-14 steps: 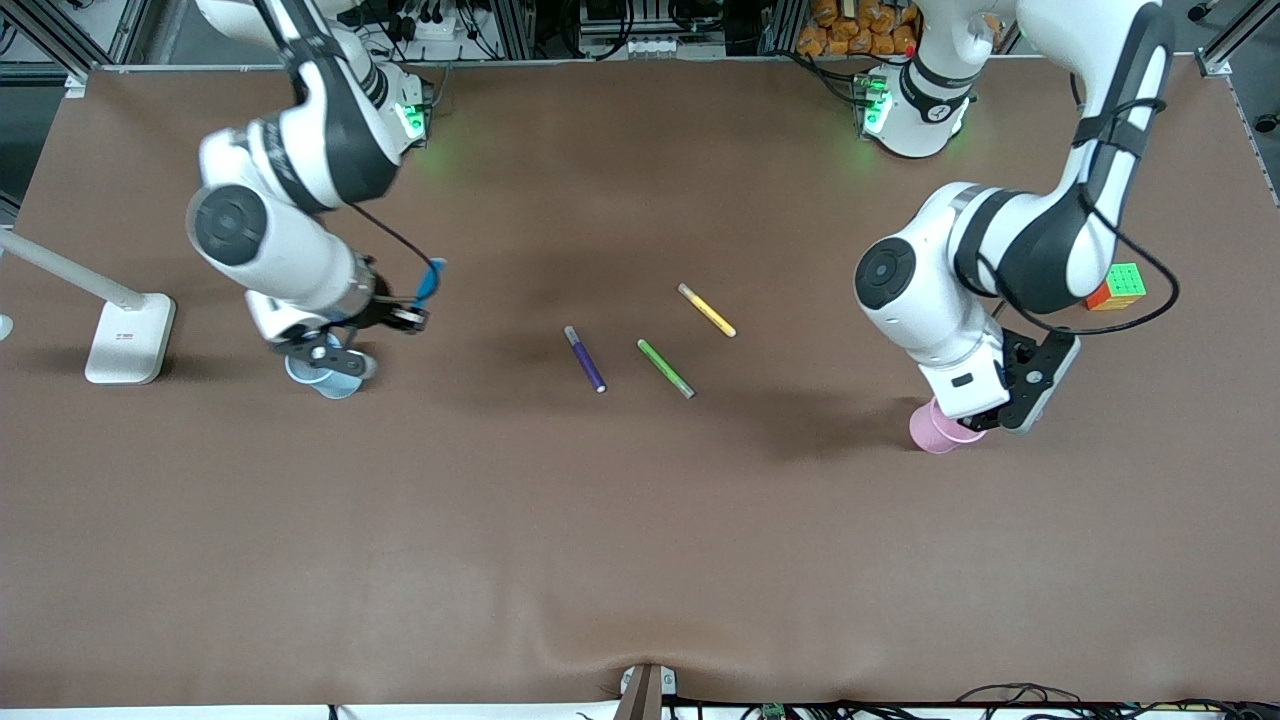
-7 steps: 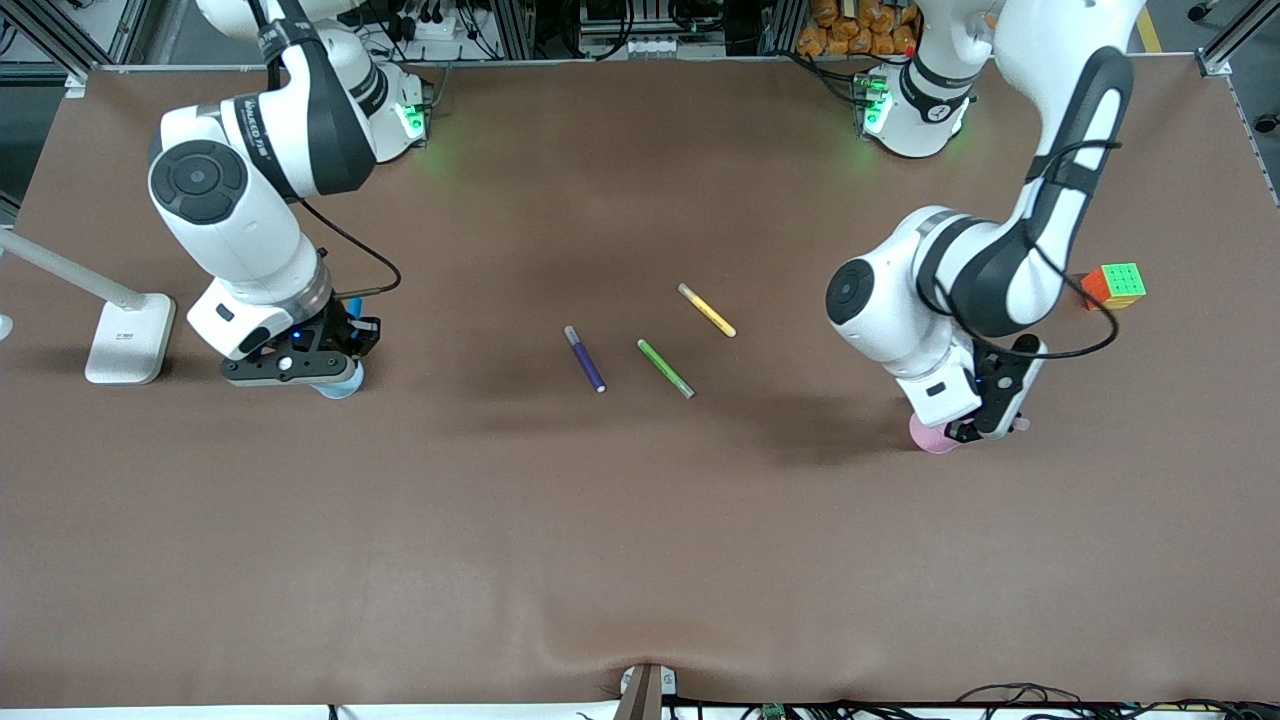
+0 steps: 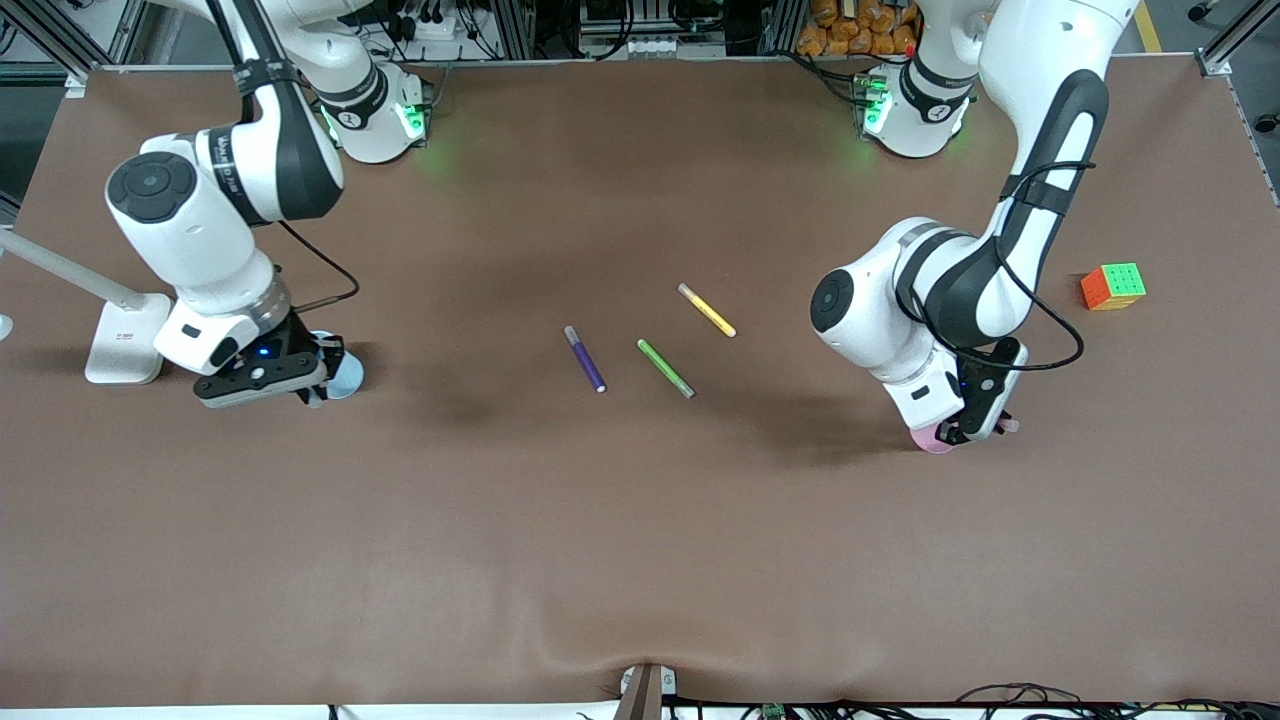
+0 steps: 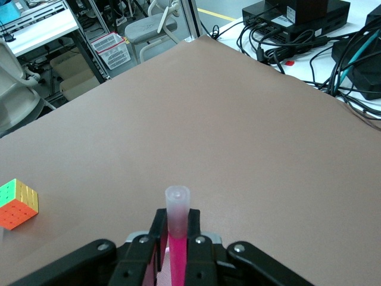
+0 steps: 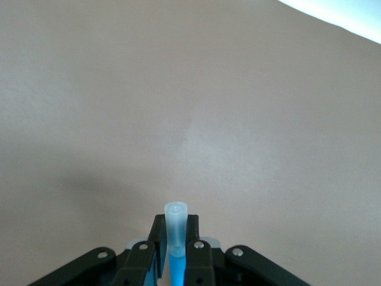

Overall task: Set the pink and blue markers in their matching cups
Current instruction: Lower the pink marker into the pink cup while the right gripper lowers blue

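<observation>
My left gripper [image 3: 978, 428] is shut on the pink marker [image 4: 177, 238], which is tilted with its pale cap [image 4: 177, 202] out past the fingertips. It is directly over the pale pink cup [image 3: 933, 441], which the hand mostly hides. My right gripper [image 3: 305, 378] is shut on the blue marker [image 5: 176, 265], nearly upright with its pale cap [image 5: 176, 215] pointing down. It is over the light blue cup [image 3: 346, 376], part of whose rim shows beside the hand. I cannot tell whether either marker's lower end is inside its cup.
A dark purple pen [image 3: 584, 358], a green pen [image 3: 665, 368] and a yellow pen [image 3: 706, 309] lie at the table's middle. A colour cube [image 3: 1113, 286] sits toward the left arm's end. A white lamp base [image 3: 125, 340] stands toward the right arm's end.
The right wrist has turned, so the blue marker went from tilted to nearly upright. The right hand swung toward the right arm's end over the blue cup. The left hand settled over the pink cup.
</observation>
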